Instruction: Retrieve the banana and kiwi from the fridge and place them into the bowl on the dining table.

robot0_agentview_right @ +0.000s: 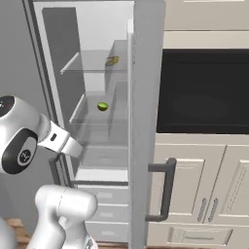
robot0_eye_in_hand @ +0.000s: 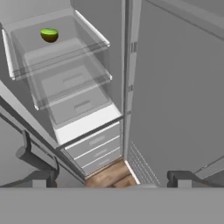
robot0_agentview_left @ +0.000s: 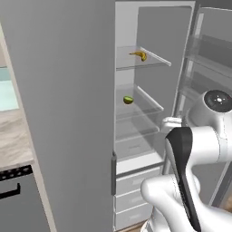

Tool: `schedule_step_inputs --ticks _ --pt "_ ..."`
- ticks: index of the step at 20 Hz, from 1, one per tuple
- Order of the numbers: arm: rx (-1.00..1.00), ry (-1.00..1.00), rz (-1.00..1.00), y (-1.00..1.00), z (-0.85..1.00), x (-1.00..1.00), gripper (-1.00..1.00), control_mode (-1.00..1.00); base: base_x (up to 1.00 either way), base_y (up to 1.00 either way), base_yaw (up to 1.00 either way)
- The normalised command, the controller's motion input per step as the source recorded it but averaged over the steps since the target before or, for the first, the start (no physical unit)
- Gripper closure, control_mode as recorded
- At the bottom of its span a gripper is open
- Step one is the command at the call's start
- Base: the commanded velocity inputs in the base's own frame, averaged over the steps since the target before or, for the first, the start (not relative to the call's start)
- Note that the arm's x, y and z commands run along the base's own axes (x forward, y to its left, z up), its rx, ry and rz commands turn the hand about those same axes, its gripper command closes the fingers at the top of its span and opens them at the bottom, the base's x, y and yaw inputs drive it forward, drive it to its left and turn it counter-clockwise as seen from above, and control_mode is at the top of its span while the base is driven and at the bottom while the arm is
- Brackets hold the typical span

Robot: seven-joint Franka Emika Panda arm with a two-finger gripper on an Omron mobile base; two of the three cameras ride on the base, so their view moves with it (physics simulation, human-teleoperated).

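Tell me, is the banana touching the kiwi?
Apart. In the left base view the banana lies on the upper glass shelf and the kiwi on the shelf below.

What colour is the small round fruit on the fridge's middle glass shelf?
Yellow-green: the small round kiwi is lighter on top and darker underneath, clearest in the hand view.

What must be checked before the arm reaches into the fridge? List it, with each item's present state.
1. Fridge door open: ok, shelves exposed in both base views.
2. Banana reachable: ok, it lies alone on the top glass shelf.
3. Kiwi reachable: ok, it sits on the shelf below the banana, nothing beside it.
4. Gripper open: ok, fingers spread wide with nothing between them.
5. Gripper lined up with a fruit: not ok, the hand view looks down at the drawers, the kiwi far off in its upper left corner.
6. Bowl ready on the table: cannot tell.
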Motion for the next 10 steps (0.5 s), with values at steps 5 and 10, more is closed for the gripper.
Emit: schedule_step_inputs --ticks 5,10 --pt "0.00 0.00 0.00 0.00 0.00 0.00 -1.00 1.00 1.00 0.00 -0.30" --pt "0.00 0.00 0.00 0.00 0.00 0.00 -1.00 1.00 0.82 0.00 -0.20"
